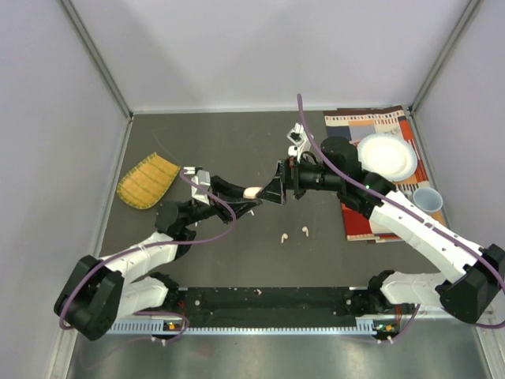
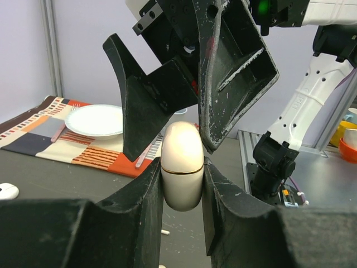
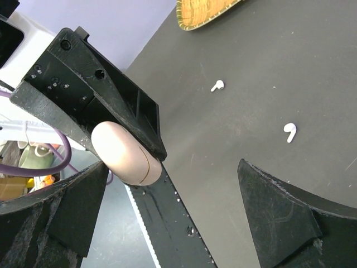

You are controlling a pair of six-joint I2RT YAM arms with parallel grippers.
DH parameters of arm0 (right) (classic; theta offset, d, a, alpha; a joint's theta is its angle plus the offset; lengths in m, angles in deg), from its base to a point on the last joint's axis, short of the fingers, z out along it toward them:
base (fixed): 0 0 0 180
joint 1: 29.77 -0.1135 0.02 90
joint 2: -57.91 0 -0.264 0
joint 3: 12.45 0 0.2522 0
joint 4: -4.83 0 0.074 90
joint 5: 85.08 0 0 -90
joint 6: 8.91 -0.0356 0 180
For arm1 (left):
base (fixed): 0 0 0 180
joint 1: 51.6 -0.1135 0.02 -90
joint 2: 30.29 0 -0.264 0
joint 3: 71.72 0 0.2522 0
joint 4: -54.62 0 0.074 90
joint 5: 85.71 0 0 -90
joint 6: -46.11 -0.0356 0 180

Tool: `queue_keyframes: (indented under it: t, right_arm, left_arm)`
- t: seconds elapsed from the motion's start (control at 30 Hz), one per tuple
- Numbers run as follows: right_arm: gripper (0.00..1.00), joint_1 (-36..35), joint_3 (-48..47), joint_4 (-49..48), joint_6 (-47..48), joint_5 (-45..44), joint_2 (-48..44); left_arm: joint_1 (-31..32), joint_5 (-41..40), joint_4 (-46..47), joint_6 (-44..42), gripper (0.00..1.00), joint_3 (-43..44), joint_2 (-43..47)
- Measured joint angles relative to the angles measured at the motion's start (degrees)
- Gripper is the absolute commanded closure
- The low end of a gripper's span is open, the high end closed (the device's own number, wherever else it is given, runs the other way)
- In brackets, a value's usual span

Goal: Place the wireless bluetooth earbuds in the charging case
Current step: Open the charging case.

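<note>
My left gripper (image 1: 254, 195) is shut on a pale peach, egg-shaped charging case (image 1: 251, 192) with a thin gold seam, closed, and holds it above the table. The left wrist view shows the case (image 2: 182, 167) clamped between the fingers (image 2: 139, 212). My right gripper (image 1: 273, 188) is open, its fingers (image 2: 150, 95) straddling the case's top end without gripping it. In the right wrist view the case (image 3: 125, 153) sits near the left finger (image 3: 61, 218). Two tiny pale earbuds (image 1: 282, 236) (image 1: 304, 231) lie on the table below, also in the right wrist view (image 3: 217, 85) (image 3: 289, 131). Two other earbuds are in view in the top external view.
A yellow woven dish (image 1: 147, 180) lies at the left. A white plate (image 1: 387, 155) sits on a patterned mat (image 1: 359, 126) at the back right, with a pale cup (image 1: 427, 199) beside it. A small white rounded object (image 1: 190, 169) lies behind my right gripper.
</note>
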Motion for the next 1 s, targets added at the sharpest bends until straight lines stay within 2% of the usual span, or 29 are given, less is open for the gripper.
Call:
queue_keyframes:
  t: [0.23, 0.63, 0.8, 1.0]
  right_arm:
    - [0.01, -0.31, -0.02, -0.02, -0.17, -0.37, -0.02]
    - [0.01, -0.66, -1.29, 0.39, -3.19, 0.68, 0.02]
    - [0.01, -0.59, -1.62, -1.14, -4.31, -1.11, 0.26]
    - [0.01, -0.24, -1.62, -1.86, -5.25, -1.16, 0.7]
  left_arm:
    - [-0.02, 0.63, -2.21, -2.12, 1.0, 0.37, 1.44]
    - [-0.04, 3.19, -11.87, -8.15, 1.0, 1.62, 7.37]
    - [0.52, 5.64, -13.35, -8.85, 1.0, 1.62, 8.61]
    - [0.68, 5.01, -14.78, -9.73, 1.0, 1.6, 9.94]
